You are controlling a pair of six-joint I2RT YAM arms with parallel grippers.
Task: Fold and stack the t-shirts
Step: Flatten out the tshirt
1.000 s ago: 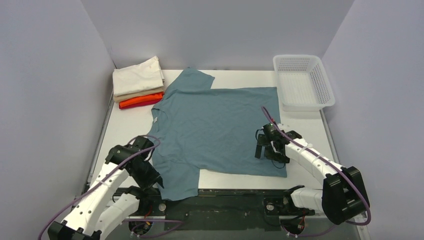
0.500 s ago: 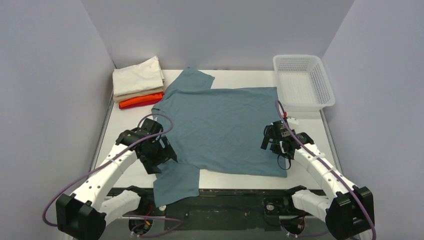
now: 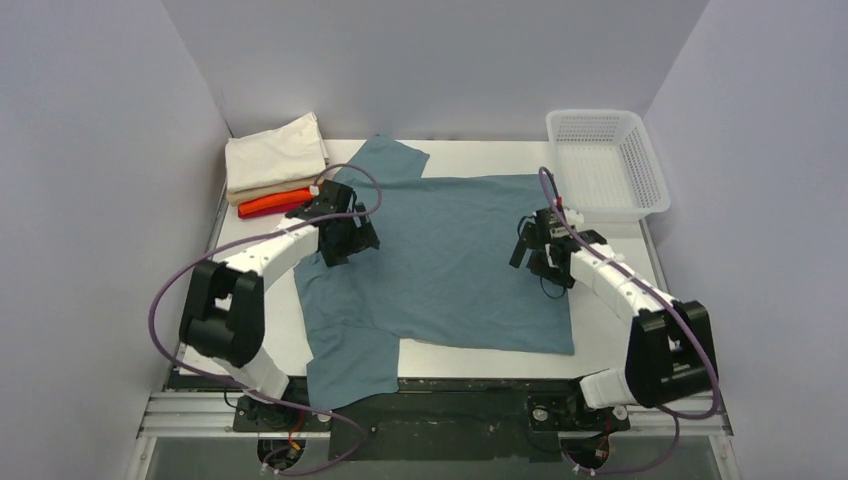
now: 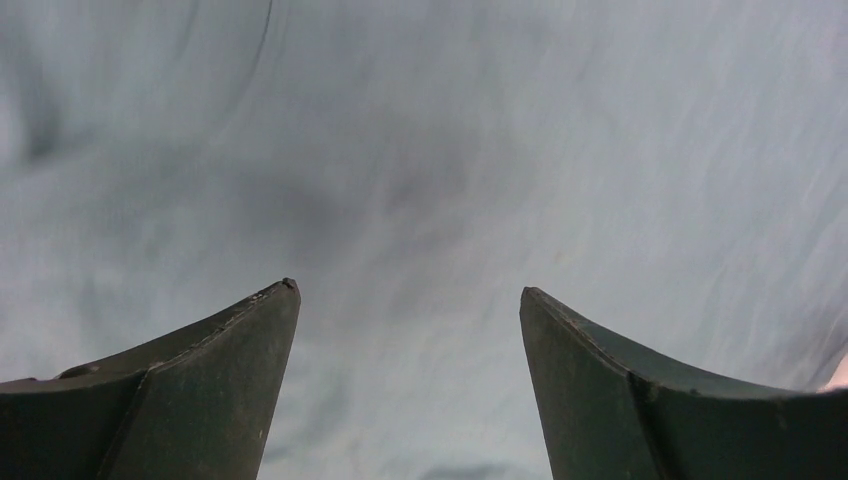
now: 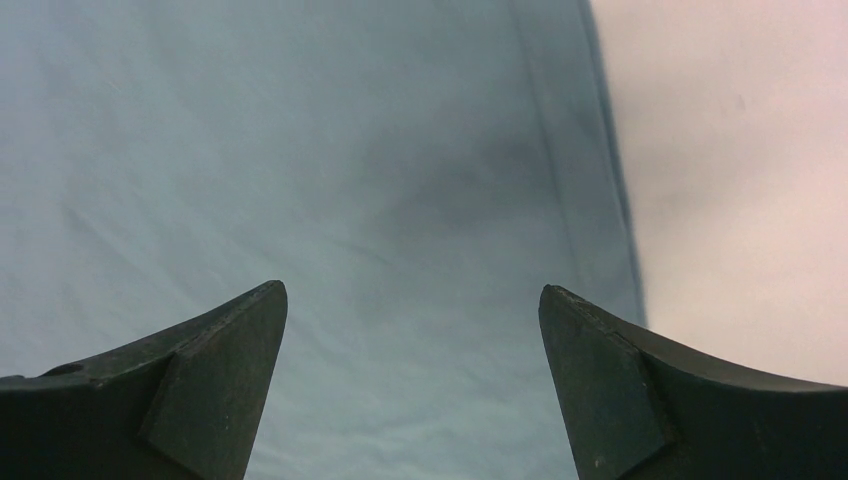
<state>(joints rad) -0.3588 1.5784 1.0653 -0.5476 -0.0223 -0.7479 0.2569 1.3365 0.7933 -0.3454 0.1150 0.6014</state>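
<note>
Across the middle of the white surface (image 3: 255,275) you have the teal-blue t-shirt (image 3: 450,260) lying spread flat. Its collar end points left, one sleeve reaches toward the far edge and the other reaches the near edge. Just off the shirt's far-left corner sit the folded t-shirts (image 3: 277,165), stacked with cream on top, tan under it, then orange and red at the bottom. Over the shirt's left part, near the collar, your left end effector (image 3: 348,238) hovers with its fingers spread wide and nothing between them; its wrist view shows only teal cloth below. Over the shirt's right hem your right end effector (image 3: 533,255) is likewise spread and empty, with the hem edge and bare surface showing by one finger. Beyond the shirt's far-right corner stands the white mesh basket (image 3: 640,170).
</note>
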